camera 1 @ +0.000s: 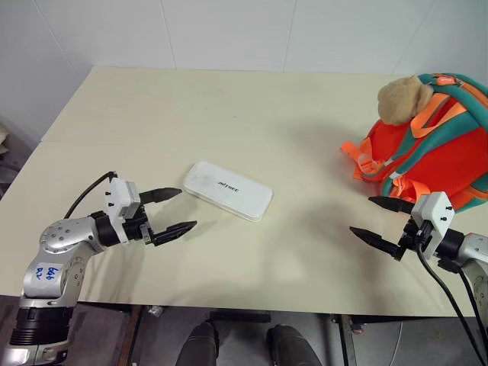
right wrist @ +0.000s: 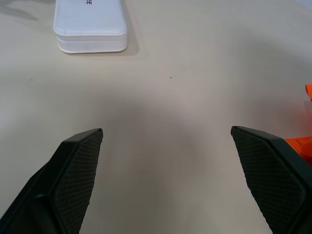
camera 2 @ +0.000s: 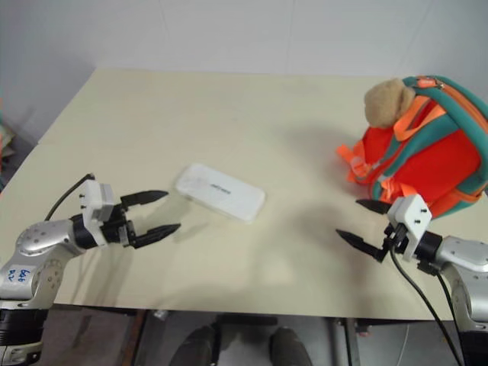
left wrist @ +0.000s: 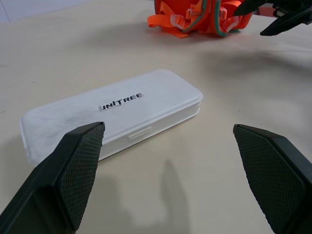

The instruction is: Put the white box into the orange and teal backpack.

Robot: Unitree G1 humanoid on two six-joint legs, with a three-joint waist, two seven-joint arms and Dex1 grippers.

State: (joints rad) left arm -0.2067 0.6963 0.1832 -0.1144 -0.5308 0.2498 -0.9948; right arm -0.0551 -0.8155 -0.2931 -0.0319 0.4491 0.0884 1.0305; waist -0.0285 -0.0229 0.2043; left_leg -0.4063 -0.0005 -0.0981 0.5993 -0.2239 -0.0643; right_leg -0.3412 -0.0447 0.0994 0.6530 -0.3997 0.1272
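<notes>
The white box (camera 1: 227,190) lies flat on the cream table (camera 1: 229,114), dark lettering on its lid; it also appears in the left wrist view (left wrist: 112,109) and at the far end of the right wrist view (right wrist: 90,24). My left gripper (camera 1: 177,210) hovers open just left of the box, its fingers (left wrist: 73,170) pointing at it without touching. The orange and teal backpack (camera 1: 431,145) stands at the table's right side with a tan plush bear (camera 1: 402,99) on top. My right gripper (camera 1: 374,221) is open and empty in front of the backpack, aimed toward the table's middle.
A white tiled wall runs behind the table. The table's front edge (camera 1: 252,306) lies just under both grippers. Orange straps (camera 1: 358,160) spill from the backpack onto the tabletop toward the box. Bare tabletop separates the box from the backpack.
</notes>
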